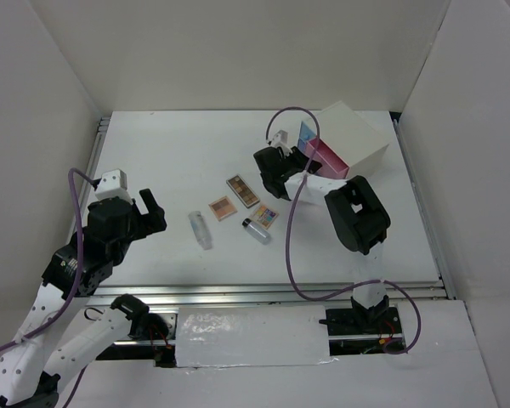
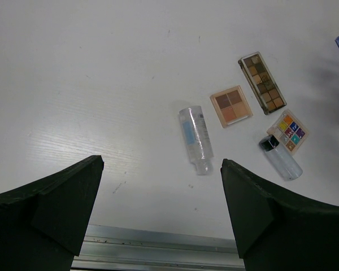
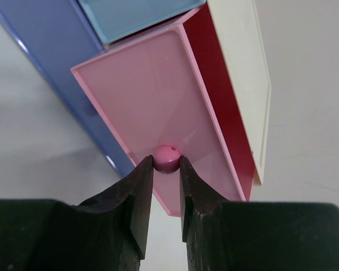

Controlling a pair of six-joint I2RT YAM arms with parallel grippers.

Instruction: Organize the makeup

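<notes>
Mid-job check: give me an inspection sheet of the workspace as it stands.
Surface: white table; white drawer box far right, pink drawer partly out.
Job's things: brown palette, peach palette, multicoloured palette, clear tube and black-capped tube loose mid-table; lipstick not seen.
Clutter: nothing seen.
End effectors: left end effector open, empty; right end effector closed on the drawer's knob.
Cables: purple cables loop off both arms.
Surroundings: white walls.

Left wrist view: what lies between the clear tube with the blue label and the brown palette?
The peach palette lies there, between the clear tube and the brown palette; the top view shows it too.
</notes>
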